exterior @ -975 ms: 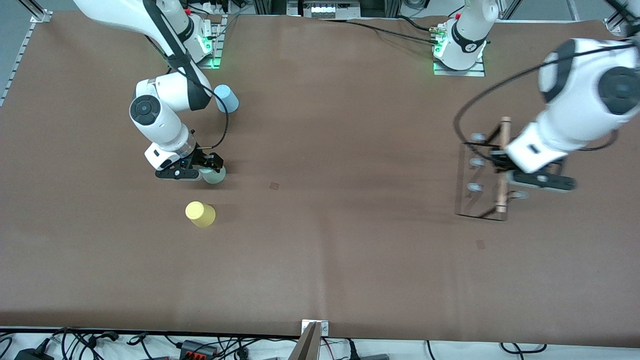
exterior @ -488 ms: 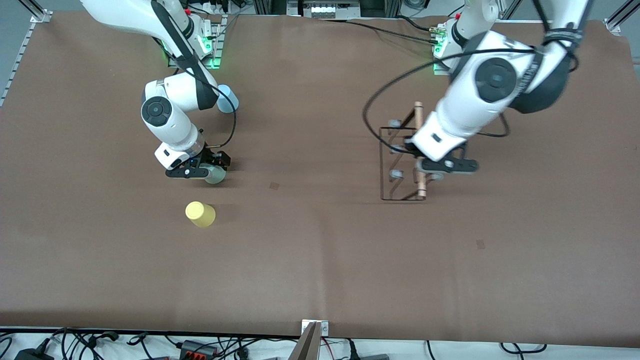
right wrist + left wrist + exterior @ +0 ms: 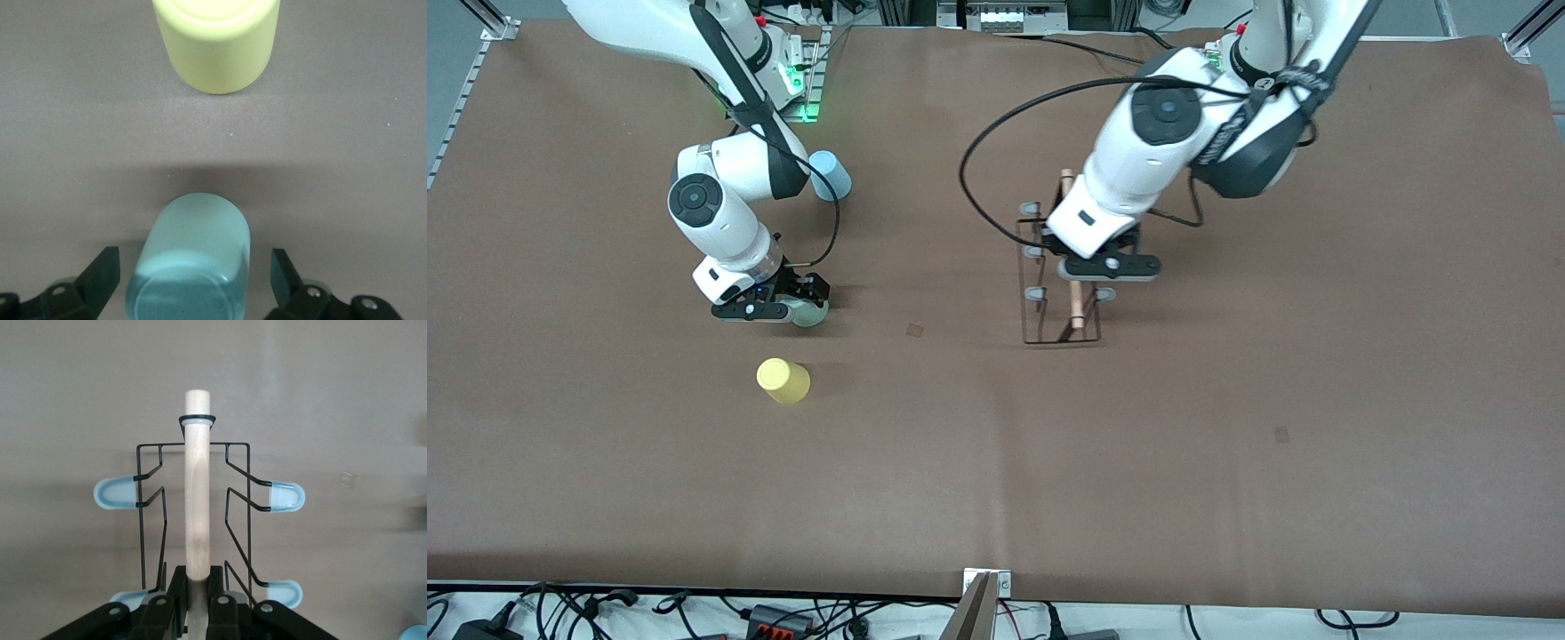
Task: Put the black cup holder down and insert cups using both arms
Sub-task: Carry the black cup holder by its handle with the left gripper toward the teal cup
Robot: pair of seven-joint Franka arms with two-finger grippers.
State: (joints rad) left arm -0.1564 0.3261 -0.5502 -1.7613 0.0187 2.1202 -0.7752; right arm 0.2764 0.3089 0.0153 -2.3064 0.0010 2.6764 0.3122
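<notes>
My left gripper [image 3: 1089, 271] is shut on the light wooden rod [image 3: 1079, 311] of the black cup holder [image 3: 1040, 302] and holds it sideways over the middle of the table. In the left wrist view the fingers [image 3: 177, 587] clamp the rod [image 3: 197, 493], with wire frame [image 3: 143, 520] and pale pegs [image 3: 113, 493] on both sides. My right gripper [image 3: 783, 309] is open around the pale grey-green cup [image 3: 811, 311], which stands between its fingers [image 3: 103, 267] in the right wrist view [image 3: 193, 260]. The yellow cup [image 3: 783, 380] [image 3: 217, 40] stands nearer to the front camera. The light blue cup [image 3: 831, 173] is partly hidden by the right arm.
The brown table cover [image 3: 996, 462] carries two small dark marks, one [image 3: 914, 330] between the grey-green cup and the holder and one [image 3: 1281, 434] toward the left arm's end. Cables [image 3: 783, 613] run along the table's edge nearest to the front camera.
My left arm has carried the cup holder from its own end of the table to the middle. My right gripper has stayed at the grey-green cup, shifting only slightly.
</notes>
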